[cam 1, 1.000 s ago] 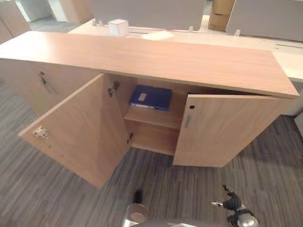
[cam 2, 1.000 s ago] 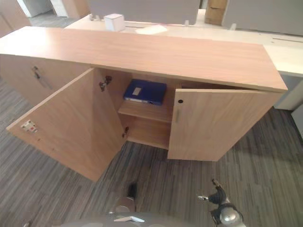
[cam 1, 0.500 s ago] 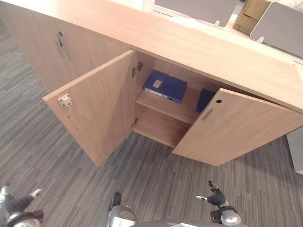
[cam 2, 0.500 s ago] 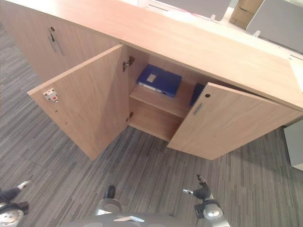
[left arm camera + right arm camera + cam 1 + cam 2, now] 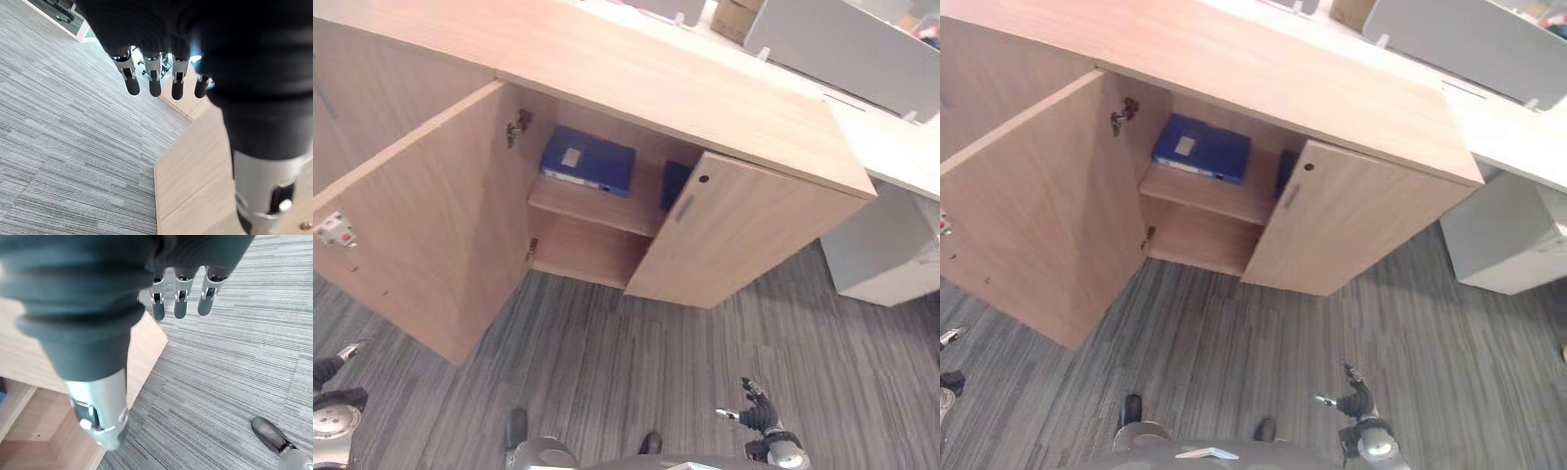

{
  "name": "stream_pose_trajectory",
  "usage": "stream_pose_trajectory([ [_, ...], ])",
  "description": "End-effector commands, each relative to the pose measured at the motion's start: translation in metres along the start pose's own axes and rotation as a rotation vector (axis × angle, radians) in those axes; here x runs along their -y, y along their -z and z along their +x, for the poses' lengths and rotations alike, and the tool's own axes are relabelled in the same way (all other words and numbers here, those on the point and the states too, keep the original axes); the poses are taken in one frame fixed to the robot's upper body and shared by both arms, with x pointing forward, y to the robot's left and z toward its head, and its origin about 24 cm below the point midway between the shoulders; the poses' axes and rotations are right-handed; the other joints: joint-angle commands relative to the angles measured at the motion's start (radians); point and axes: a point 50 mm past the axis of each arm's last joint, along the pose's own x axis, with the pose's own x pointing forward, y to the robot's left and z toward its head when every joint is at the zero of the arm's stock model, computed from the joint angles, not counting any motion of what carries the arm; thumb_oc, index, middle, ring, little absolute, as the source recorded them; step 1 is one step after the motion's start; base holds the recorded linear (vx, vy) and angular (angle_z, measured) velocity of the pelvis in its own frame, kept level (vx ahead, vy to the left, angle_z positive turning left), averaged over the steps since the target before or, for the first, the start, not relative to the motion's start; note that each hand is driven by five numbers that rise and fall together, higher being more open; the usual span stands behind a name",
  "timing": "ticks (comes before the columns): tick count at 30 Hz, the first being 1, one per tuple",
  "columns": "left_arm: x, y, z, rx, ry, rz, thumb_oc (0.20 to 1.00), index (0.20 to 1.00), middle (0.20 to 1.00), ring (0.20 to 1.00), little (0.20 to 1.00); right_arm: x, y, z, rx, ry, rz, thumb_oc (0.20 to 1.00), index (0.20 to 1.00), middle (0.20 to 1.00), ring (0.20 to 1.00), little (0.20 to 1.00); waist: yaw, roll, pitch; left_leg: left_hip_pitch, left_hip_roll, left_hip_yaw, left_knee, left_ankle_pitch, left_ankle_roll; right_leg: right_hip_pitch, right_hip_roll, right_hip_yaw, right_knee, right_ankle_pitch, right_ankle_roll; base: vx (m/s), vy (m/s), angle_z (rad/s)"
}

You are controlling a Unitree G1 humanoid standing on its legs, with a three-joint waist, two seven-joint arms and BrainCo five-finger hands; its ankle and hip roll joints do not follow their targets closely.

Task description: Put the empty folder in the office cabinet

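Camera's swung right; folder [image 5: 588,162] sits unmoved on the cabinet [image 5: 636,83] shelf at twelve o'clock. My left hand [image 5: 156,73] and right hand [image 5: 181,298] hang empty, fingers straight. Looks unfinished.

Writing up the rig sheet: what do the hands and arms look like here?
Both match. Left hand and right hand: silver fingers with dark rounded tips, in a row beneath a dark ribbed cover over the hand's back and wrist. The thumb apart is a silver-grey cylinder. From the head camera, the right hand looks dark above a round silver wrist.
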Motion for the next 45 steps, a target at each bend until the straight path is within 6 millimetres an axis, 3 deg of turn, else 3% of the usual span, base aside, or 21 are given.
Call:
stream_pose_trajectory([
  [1, -0.021, -0.014, 0.007, 0.087, -0.034, 0.084, 1.000, 1.000, 1.000, 1.000, 1.000, 0.021, -0.015, 0.002, 0.072, 0.061, 0.007, 1.000, 1.000, 1.000, 1.000, 1.000, 0.040, 0.027, 0.010, 0.002, -0.031, -0.018, -0.005, -0.065, 0.055, -0.033, -0.057, 0.018, 0.014, 0.044, 0.063, -0.04, 0.074, -0.11],
  [2, -0.019, -0.034, 0.011, 0.164, -0.021, 0.081, 1.000, 1.000, 1.000, 1.000, 1.000, 0.020, -0.010, 0.001, 0.053, 0.071, 0.028, 1.000, 1.000, 1.000, 1.000, 1.000, 0.033, 0.020, 0.020, 0.001, -0.037, -0.013, -0.005, -0.068, 0.059, -0.043, -0.060, 0.027, 0.016, 0.055, 0.066, -0.03, 0.031, -0.01],
  [3, -0.019, -0.034, 0.011, 0.164, -0.021, 0.081, 1.000, 1.000, 1.000, 1.000, 1.000, 0.020, -0.010, 0.001, 0.053, 0.071, 0.028, 1.000, 1.000, 1.000, 1.000, 1.000, 0.033, 0.020, 0.020, 0.001, -0.037, -0.013, -0.005, -0.068, 0.059, -0.043, -0.060, 0.027, 0.016, 0.055, 0.066, -0.04, 0.044, -0.14],
  [5, -0.018, -0.052, 0.016, 0.226, -0.016, 0.091, 1.000, 1.000, 1.000, 1.000, 1.000, 0.019, -0.007, 0.001, 0.036, 0.082, 0.053, 1.000, 1.000, 1.000, 1.000, 1.000, 0.012, 0.007, 0.026, 0.002, -0.041, -0.002, -0.006, -0.072, 0.064, -0.055, -0.063, 0.042, 0.017, 0.069, 0.073, -0.01, 0.037, -0.15],
  [10, 0.006, -0.061, 0.017, 0.246, 0.090, 0.118, 1.000, 1.000, 1.000, 1.000, 1.000, 0.014, -0.011, 0.002, 0.051, 0.056, 0.041, 1.000, 1.000, 1.000, 1.000, 1.000, -0.032, -0.007, 0.018, 0.019, -0.050, 0.032, -0.009, -0.084, 0.070, -0.073, -0.066, 0.083, 0.019, 0.086, 0.078, 0.01, 0.055, -0.24],
  [11, 0.023, -0.050, 0.010, 0.218, 0.167, 0.137, 1.000, 1.000, 1.000, 1.000, 1.000, 0.013, -0.015, 0.002, 0.066, 0.046, 0.031, 1.000, 1.000, 1.000, 1.000, 1.000, -0.049, -0.003, 0.017, 0.029, -0.053, 0.046, -0.009, -0.089, 0.072, -0.079, -0.067, 0.097, 0.020, 0.091, 0.079, 0.01, 0.048, -0.25],
  [13, 0.031, -0.043, 0.006, 0.197, 0.200, 0.140, 1.000, 1.000, 1.000, 1.000, 1.000, 0.013, -0.015, 0.003, 0.067, 0.042, 0.026, 1.000, 1.000, 1.000, 1.000, 1.000, -0.057, 0.001, 0.016, 0.033, -0.054, 0.054, -0.009, -0.091, 0.073, -0.084, -0.067, 0.105, 0.020, 0.092, 0.079, 0.01, 0.041, -0.11],
  [16, 0.062, -0.019, -0.011, 0.116, 0.308, 0.129, 1.000, 1.000, 1.000, 1.000, 1.000, 0.014, -0.015, 0.002, 0.066, 0.034, 0.009, 1.000, 1.000, 1.000, 1.000, 1.000, -0.075, 0.017, 0.014, 0.047, -0.058, 0.072, -0.008, -0.098, 0.077, -0.091, -0.069, 0.119, 0.020, 0.092, 0.076, 0.02, 0.046, -0.25],
  [20, 0.109, 0.007, -0.043, 0.020, 0.471, 0.122, 1.000, 1.000, 1.000, 1.000, 1.000, 0.015, -0.009, 0.000, 0.039, 0.030, -0.011, 1.000, 1.000, 1.000, 1.000, 1.000, -0.098, 0.042, 0.005, 0.071, -0.062, 0.091, -0.009, -0.104, 0.077, -0.089, -0.067, 0.137, 0.016, 0.083, 0.070, 0.04, 0.012, -0.23],
  [22, 0.109, 0.007, -0.044, 0.020, 0.472, 0.122, 1.000, 1.000, 1.000, 1.000, 1.000, 0.016, -0.009, 0.000, 0.039, 0.031, -0.012, 1.000, 1.000, 1.000, 1.000, 1.000, -0.097, 0.043, 0.005, 0.072, -0.062, 0.092, -0.009, -0.105, 0.077, -0.089, -0.066, 0.138, 0.016, 0.083, 0.070, 0.03, -0.003, -0.08],
  [25, 0.134, 0.015, -0.062, -0.024, 0.560, 0.104, 1.000, 1.000, 1.000, 1.000, 1.000, 0.018, -0.011, 0.000, 0.045, 0.031, -0.035, 1.000, 1.000, 1.000, 1.000, 1.000, -0.121, 0.062, -0.009, 0.086, -0.054, 0.108, -0.010, -0.104, 0.071, -0.092, -0.054, 0.153, 0.011, 0.073, 0.063, 0.06, -0.038, -0.15],
  [29, 0.144, 0.012, -0.066, -0.033, 0.584, 0.084, 1.000, 1.000, 1.000, 1.000, 1.000, 0.020, -0.011, 0.000, 0.049, 0.029, -0.060, 1.000, 1.000, 1.000, 1.000, 1.000, -0.144, 0.077, -0.028, 0.099, -0.039, 0.129, -0.010, -0.105, 0.064, -0.093, -0.038, 0.173, 0.006, 0.064, 0.057, 0.06, -0.046, -0.24],
  [36, 0.147, -0.001, -0.055, -0.050, 0.554, 0.042, 1.000, 1.000, 1.000, 1.000, 1.000, 0.028, -0.006, -0.004, 0.028, 0.041, -0.102, 1.000, 1.000, 1.000, 1.000, 1.000, -0.190, 0.104, -0.060, 0.119, -0.016, 0.162, -0.010, -0.107, 0.049, -0.095, -0.009, 0.206, 0.002, 0.052, 0.050, 0.06, -0.035, -0.21],
  [39, 0.143, -0.010, -0.045, -0.050, 0.510, 0.017, 1.000, 1.000, 1.000, 1.000, 1.000, 0.031, -0.005, -0.005, 0.026, 0.049, -0.116, 1.000, 1.000, 1.000, 1.000, 1.000, -0.207, 0.110, -0.076, 0.124, -0.010, 0.171, -0.010, -0.107, 0.044, -0.097, -0.001, 0.213, 0.000, 0.049, 0.049, 0.08, -0.021, -0.21],
  [42, 0.118, -0.034, -0.013, -0.042, 0.387, -0.019, 1.000, 1.000, 1.000, 1.000, 1.000, 0.041, -0.003, -0.011, 0.027, 0.062, -0.140, 1.000, 1.000, 1.000, 1.000, 1.000, -0.241, 0.128, -0.104, 0.128, 0.000, 0.178, -0.010, -0.104, 0.032, -0.093, 0.011, 0.218, 0.000, 0.041, 0.046, 0.08, -0.029, -0.08],
  [45, 0.109, -0.043, -0.003, -0.033, 0.370, -0.010, 1.000, 1.000, 1.000, 1.000, 1.000, 0.046, -0.001, -0.014, 0.022, 0.073, -0.143, 1.000, 1.000, 1.000, 1.000, 1.000, -0.251, 0.139, -0.119, 0.121, 0.003, 0.170, -0.010, -0.098, 0.027, -0.090, 0.012, 0.209, -0.001, 0.037, 0.042, 0.05, -0.010, -0.07],
])
